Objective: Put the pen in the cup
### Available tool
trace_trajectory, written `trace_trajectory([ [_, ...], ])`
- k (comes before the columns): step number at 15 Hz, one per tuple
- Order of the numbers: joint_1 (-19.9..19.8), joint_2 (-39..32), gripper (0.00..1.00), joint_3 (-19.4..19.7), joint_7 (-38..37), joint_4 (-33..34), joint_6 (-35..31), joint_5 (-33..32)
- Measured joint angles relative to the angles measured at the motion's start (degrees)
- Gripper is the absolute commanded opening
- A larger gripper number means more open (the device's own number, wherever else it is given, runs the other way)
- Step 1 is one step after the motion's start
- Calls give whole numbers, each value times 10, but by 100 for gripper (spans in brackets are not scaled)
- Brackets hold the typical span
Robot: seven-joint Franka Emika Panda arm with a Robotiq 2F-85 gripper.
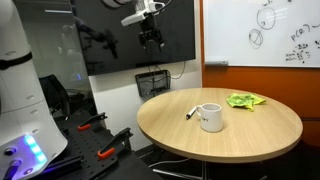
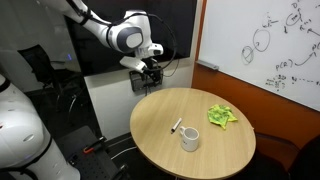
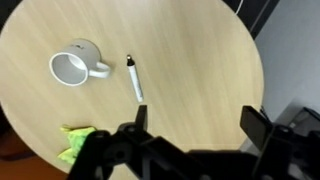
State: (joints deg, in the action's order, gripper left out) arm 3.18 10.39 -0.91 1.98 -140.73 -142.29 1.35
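A white pen (image 3: pixel 134 78) with a black cap lies flat on the round wooden table (image 3: pixel 190 60), next to a white mug (image 3: pixel 74 67) that stands upright and empty. Both show in both exterior views: the pen (image 1: pixel 191 112) (image 2: pixel 176 126) and the mug (image 1: pixel 210 117) (image 2: pixel 189 139). My gripper (image 3: pixel 197 118) is open and empty, high above the table's edge, well away from the pen; it also shows in both exterior views (image 1: pixel 150 40) (image 2: pixel 149 76).
A crumpled green cloth (image 1: pixel 244 100) (image 2: pixel 221 116) (image 3: pixel 78 140) lies on the table beyond the mug. A whiteboard (image 1: pixel 262 32) hangs on the wall behind. A dark screen (image 1: pixel 120 35) and a wire basket (image 1: pixel 153 83) hang on the wall behind the table.
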Motion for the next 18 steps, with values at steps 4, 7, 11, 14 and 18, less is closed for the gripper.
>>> trace_trajectory([
  [4,-12,-158,100,3,15,90,-35,-29],
  [7,-15,-268,100,4,34,177,-35,-35],
  [11,-29,-391,100,6,59,279,-27,-37],
  [14,-46,-463,100,2,91,344,-18,-36],
  [18,-51,-517,100,-2,103,406,-10,-36],
])
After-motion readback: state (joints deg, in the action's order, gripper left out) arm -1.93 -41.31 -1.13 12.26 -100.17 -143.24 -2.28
